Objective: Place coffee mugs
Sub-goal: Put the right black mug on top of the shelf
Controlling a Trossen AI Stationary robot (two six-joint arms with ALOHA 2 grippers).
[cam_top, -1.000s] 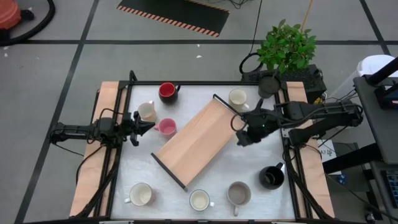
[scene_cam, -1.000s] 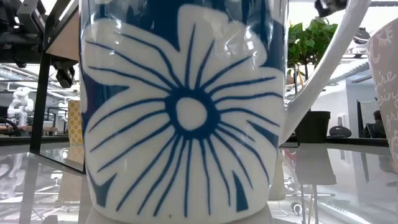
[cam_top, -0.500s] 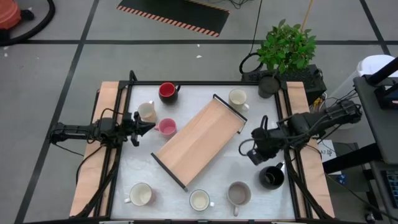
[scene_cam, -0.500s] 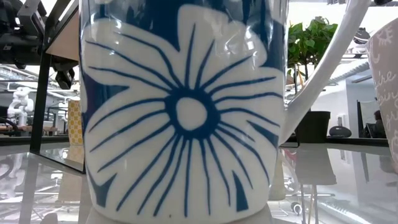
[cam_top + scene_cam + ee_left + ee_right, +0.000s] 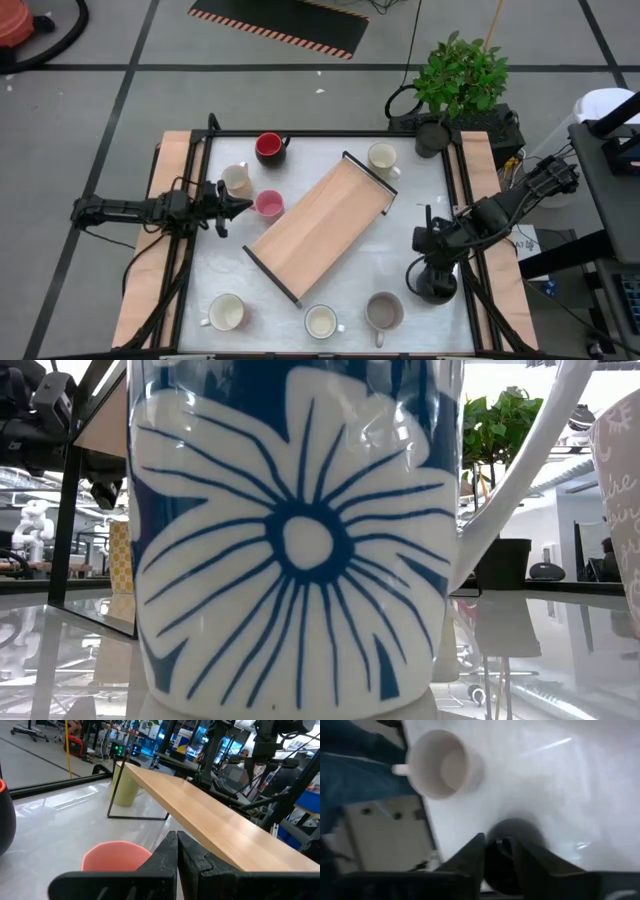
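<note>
While the right hand (image 5: 428, 278) sits right over the black mug (image 5: 436, 287) at the table's near right, fingers part-open well above the rim (image 5: 506, 851), nothing is gripped yet as far as I can tell.

To do this step well: settle lower, pinch the wall squarely away from the handle, then lift straight up before swinging over. My read is the wooden shelf (image 5: 318, 228) lying diagonally mid-table is the target; come in above its black end frame (image 5: 368, 176), not through it.

Left hand (image 5: 232, 205) is shut and holds nothing, parked just beside the pink mug (image 5: 266, 204). In its own wrist view the pink mug (image 5: 116, 856) is to the left of the closed tips.

Other mugs:
- red mug (image 5: 269, 147) and a cream mug (image 5: 236, 179), far left
- cream mug (image 5: 383, 157), far side, near the shelf end
- grey mug (image 5: 383, 311), closest neighbour of the black one; watch the elbow swing
- cream mug (image 5: 321, 322) and another cream mug (image 5: 227, 313) along the near edge

Potted plant (image 5: 460, 75) stands off the far right corner, clear of the path. Low view is blocked by a blue floral mug (image 5: 296, 530).
</note>
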